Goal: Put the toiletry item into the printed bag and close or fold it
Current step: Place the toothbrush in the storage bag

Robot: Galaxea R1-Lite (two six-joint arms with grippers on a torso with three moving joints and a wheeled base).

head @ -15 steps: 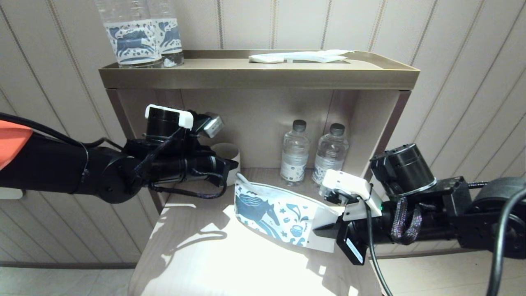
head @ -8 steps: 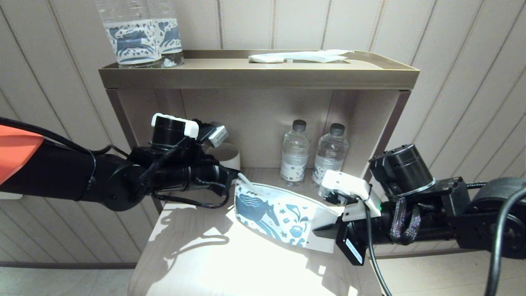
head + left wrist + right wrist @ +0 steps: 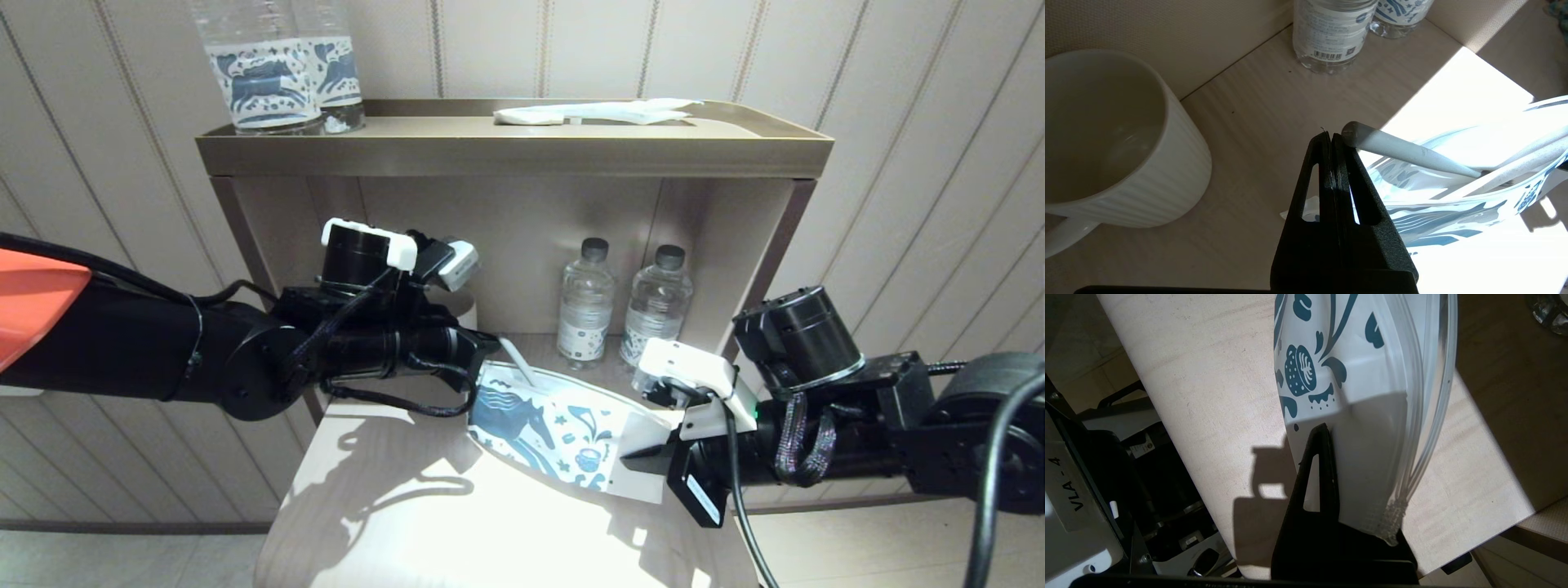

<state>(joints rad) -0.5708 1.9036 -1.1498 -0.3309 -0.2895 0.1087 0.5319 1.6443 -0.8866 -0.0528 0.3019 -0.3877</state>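
Nudging the toothbrush [image 3: 1404, 151] into the printed bag [image 3: 547, 425], the left gripper [image 3: 1331, 136], jaws pressed together, touches its handle end; the right gripper [image 3: 1323, 430] pinches the bag's three-o'clock end. Next: push deeper toward three o'clock, then seal.

so the left gripper [image 3: 488, 343] slides in from the left side toward the printed bag [image 3: 555, 425], ending right at its open end, jaws pressed together. the toothbrush [image 3: 518, 360] handle, which was poking out at the bag's left corner, now sits further along the opening and still leans the same way. bag's left end gets nudged a bit, and the white cup [image 3: 1110, 139] is now mostly hidden behind the arm in the head view
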